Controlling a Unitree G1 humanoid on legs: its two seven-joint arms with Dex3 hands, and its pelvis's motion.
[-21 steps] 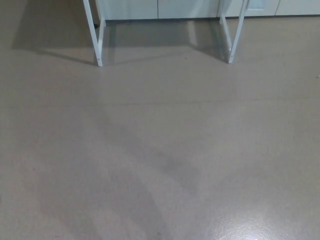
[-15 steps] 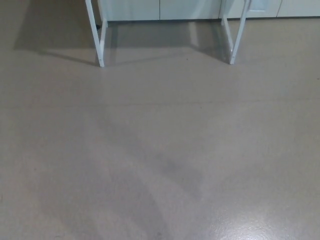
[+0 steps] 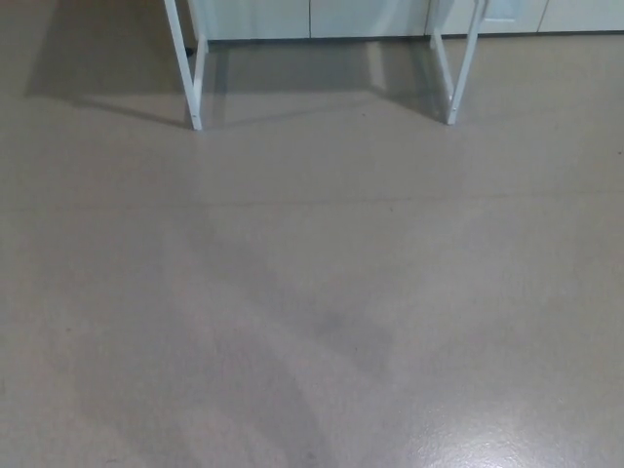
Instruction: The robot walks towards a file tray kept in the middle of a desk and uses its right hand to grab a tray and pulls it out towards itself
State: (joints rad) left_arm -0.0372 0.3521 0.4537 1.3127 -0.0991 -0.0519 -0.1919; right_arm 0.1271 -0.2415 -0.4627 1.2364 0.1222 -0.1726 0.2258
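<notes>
The head view looks down at a bare grey-beige floor (image 3: 312,292). At the top edge stand the white legs of a desk: a left leg frame (image 3: 185,68) and a right leg frame (image 3: 456,68). The desk top and the file tray are above the picture and hidden. No part of either hand or arm shows.
Behind the desk legs runs a row of pale cabinet fronts (image 3: 312,18) along the wall. The desk casts a dark shadow (image 3: 107,68) on the floor to the left. A bright glare patch (image 3: 507,439) lies at the bottom right.
The whole picture has shifted only a few pixels, so the camera moved slightly. Nothing in the scene has moved.
</notes>
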